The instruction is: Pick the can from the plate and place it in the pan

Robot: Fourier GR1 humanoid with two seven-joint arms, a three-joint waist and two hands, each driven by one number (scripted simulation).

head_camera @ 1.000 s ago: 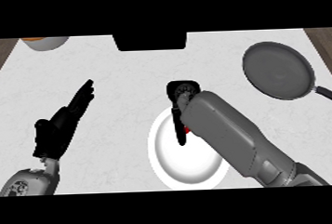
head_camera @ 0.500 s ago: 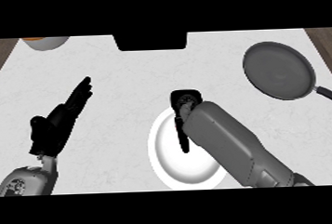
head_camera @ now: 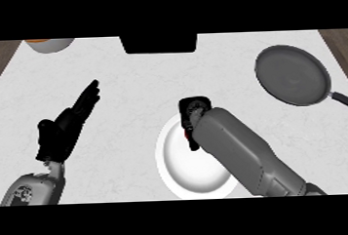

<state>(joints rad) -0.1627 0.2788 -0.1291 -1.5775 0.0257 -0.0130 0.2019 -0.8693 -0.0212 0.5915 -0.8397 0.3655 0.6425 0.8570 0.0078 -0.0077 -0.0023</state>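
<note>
A white plate [head_camera: 189, 172] lies on the counter at centre. Of the can [head_camera: 186, 135] only a red sliver shows, at the plate's upper left, beside my right wrist. My right hand [head_camera: 193, 109] hangs over the plate's far rim, directly above the can, and its forearm covers much of the plate. Whether it holds the can is hidden. The dark grey pan [head_camera: 293, 81] sits at the upper right, its handle pointing to the lower right. My left hand [head_camera: 65, 128] rests open at the left, fingers straight and pointing up.
An orange-rimmed bowl [head_camera: 49, 44] stands at the counter's far left corner. A black block [head_camera: 160, 43] sits at the middle of the far edge. Wooden strips border the counter on both sides.
My right hand has moved down slightly, and a red sliver of the can shows again. The left hand has barely shifted.
</note>
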